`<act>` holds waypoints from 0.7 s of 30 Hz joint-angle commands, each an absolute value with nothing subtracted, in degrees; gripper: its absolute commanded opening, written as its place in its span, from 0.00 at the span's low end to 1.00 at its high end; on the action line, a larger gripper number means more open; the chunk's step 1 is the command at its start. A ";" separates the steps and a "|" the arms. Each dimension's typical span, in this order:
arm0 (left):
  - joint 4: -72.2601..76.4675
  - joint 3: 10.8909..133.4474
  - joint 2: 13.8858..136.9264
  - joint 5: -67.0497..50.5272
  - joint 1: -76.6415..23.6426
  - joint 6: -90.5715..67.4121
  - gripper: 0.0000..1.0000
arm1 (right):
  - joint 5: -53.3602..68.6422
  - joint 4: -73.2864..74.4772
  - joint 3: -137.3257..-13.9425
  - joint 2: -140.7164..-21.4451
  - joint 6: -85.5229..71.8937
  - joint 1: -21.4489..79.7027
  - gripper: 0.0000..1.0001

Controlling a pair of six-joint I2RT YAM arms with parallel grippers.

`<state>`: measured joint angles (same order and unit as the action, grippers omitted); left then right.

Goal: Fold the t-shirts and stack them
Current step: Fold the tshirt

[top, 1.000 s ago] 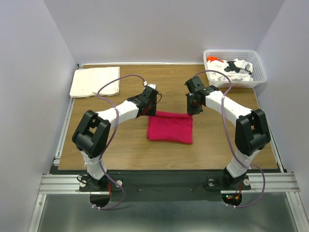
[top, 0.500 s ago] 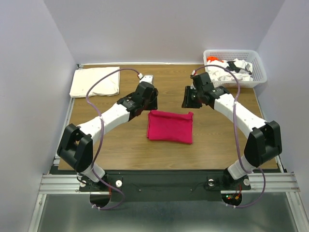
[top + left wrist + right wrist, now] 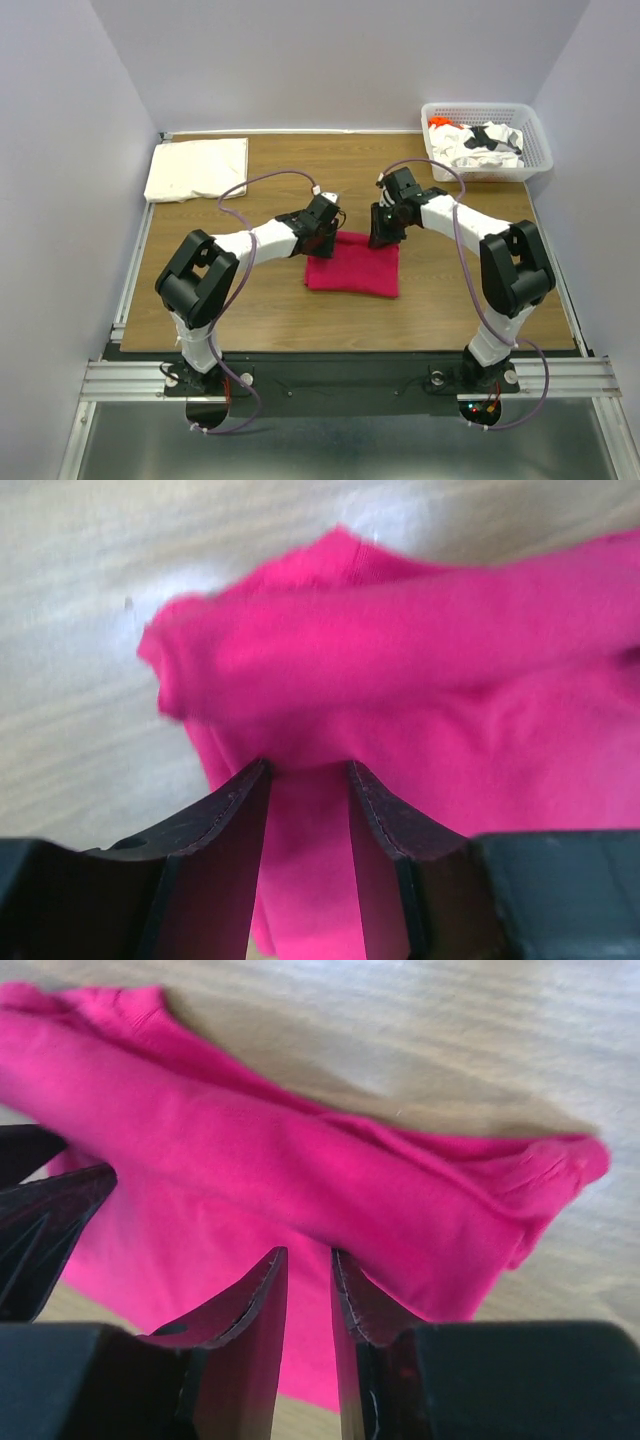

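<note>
Pink shirt [image 3: 352, 268] lies mid-frame, its top edge running left to right. My left gripper [image 3: 305, 770] is partly open over the upper left part, my right gripper [image 3: 305, 1256] over the upper right.

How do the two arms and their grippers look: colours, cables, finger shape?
The left arm and right arm have white links, black joints and a looping purplish cable each. The left gripper and right gripper have dark, tapering fingers.
</note>
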<state>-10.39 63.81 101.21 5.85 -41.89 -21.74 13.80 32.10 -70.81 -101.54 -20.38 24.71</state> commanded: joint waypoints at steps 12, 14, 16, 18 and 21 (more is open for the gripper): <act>-9.41 77.96 106.09 4.05 -35.69 -20.39 0.49 | 2.11 29.09 -79.63 -102.49 -20.92 19.95 0.29; -9.14 77.43 104.25 2.73 -35.60 -20.92 0.52 | 3.33 28.39 -79.46 -100.30 -21.88 19.95 0.29; -7.92 75.33 102.49 1.24 -35.60 -22.05 0.56 | 5.09 26.11 -78.58 -98.36 -22.41 19.95 0.29; -5.37 72.34 100.03 -1.56 -35.60 -22.76 0.58 | 8.51 23.30 -76.30 -96.33 -23.20 19.95 0.29; -2.90 69.79 99.40 -3.16 -35.60 -23.55 0.59 | 13.00 19.43 -72.26 -95.54 -24.17 19.86 0.29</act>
